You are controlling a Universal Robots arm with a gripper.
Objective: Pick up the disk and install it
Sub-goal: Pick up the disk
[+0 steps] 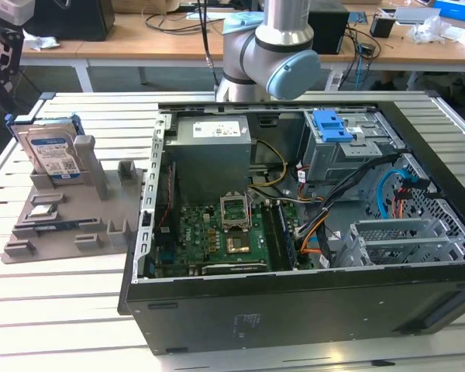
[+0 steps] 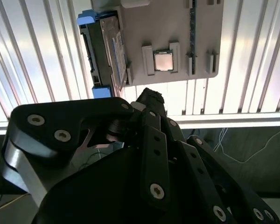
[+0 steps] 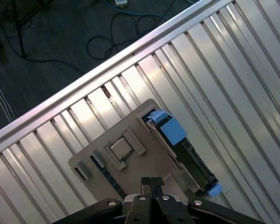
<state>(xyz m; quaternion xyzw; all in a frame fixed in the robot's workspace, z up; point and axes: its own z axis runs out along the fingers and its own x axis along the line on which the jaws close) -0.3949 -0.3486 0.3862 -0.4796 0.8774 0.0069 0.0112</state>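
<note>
Exterior view: slatted table (image 1: 70,310) lies bare in front of the grey fixture (image 1: 101,209) and on its left in that view. The fixture's other side sits just beside the open PC case (image 1: 294,310), whose wall rises above the fixture base. The disk (image 1: 53,151) stands upright on edge in a slot at the fixture's far-left corner, near the table edge. It has a silver body w/ blue-and-white label facing the cam, and a blue caddy showing at both ends. A grey upright (image 1: 99,167) of the fixture stands just beside it on the exterior view's right, w/ open air above the disk. In both wrist views the disk (image 2: 102,51) (image 3: 184,149) is seen edge-on from above, a dark narrow edge w/ a blue tab at each end, at one side of the fixture (image 2: 177,28) (image 3: 135,121). A chip (image 2: 163,60) (image 3: 121,148) lies flat in a pocket near the fixture's middle, apart from the disk. The gripper (image 3: 151,181) (image 2: 149,99) hangs above the fixture, fingers pressed together w/ nothing between them, clear of the disk. The table's rail (image 3: 107,70) borders dark floor w/ loose cables (image 3: 121,23). Inside the case are a PSU (image 1: 209,139), board (image 1: 225,232), blue-tabbed bay (image 1: 332,128) and wire bundles (image 1: 310,225). The arm (image 1: 271,46) rises behind the case's far wall.
</note>
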